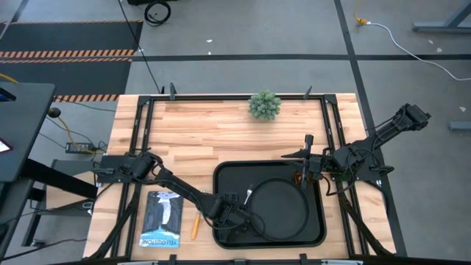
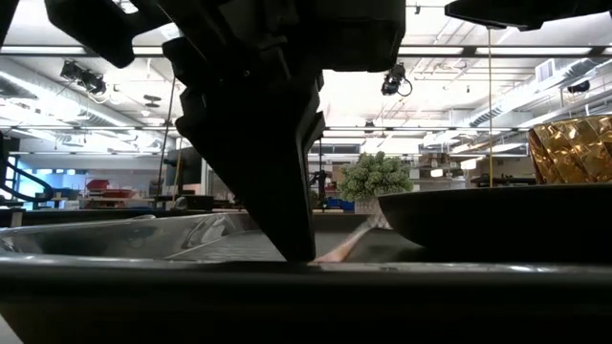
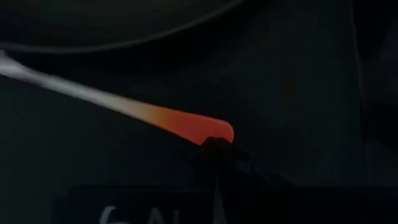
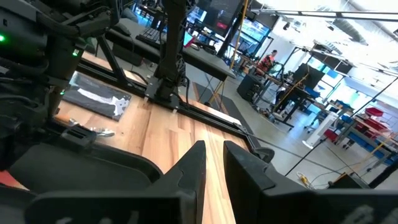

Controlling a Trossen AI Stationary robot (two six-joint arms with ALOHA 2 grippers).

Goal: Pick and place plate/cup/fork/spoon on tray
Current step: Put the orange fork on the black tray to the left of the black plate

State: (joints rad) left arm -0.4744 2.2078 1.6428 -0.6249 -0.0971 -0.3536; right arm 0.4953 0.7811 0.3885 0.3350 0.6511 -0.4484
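Note:
The black tray (image 1: 221, 175) lies at the table's near middle, and the round black plate (image 1: 283, 213) lies in it. My left gripper (image 1: 237, 208) is low over the tray's left part, shut on the fork (image 3: 155, 115), whose silver tines (image 1: 251, 193) point toward the far edge. The amber cup (image 1: 298, 179) stands in the tray's far right corner and shows in the low view (image 2: 574, 148). My right gripper (image 1: 306, 152) is open and empty, just beyond that corner. The spoon (image 1: 195, 225) lies flat on the table left of the tray. My left gripper pinches the free end of the fork's red-orange handle (image 3: 214, 129) between its two fingertips (image 3: 214, 152). The fingers point down at the tray floor (image 2: 295, 244). The fork slants away from them, low over the tray beside the plate's rim (image 3: 124, 43); whether its tines rest on the tray I cannot tell.
A small green potted plant (image 1: 265, 105) stands at the far middle of the table. A dark packet with a blue edge (image 1: 160, 218) lies near the front left, beside the spoon. Bare wood lies between the plant and the tray.

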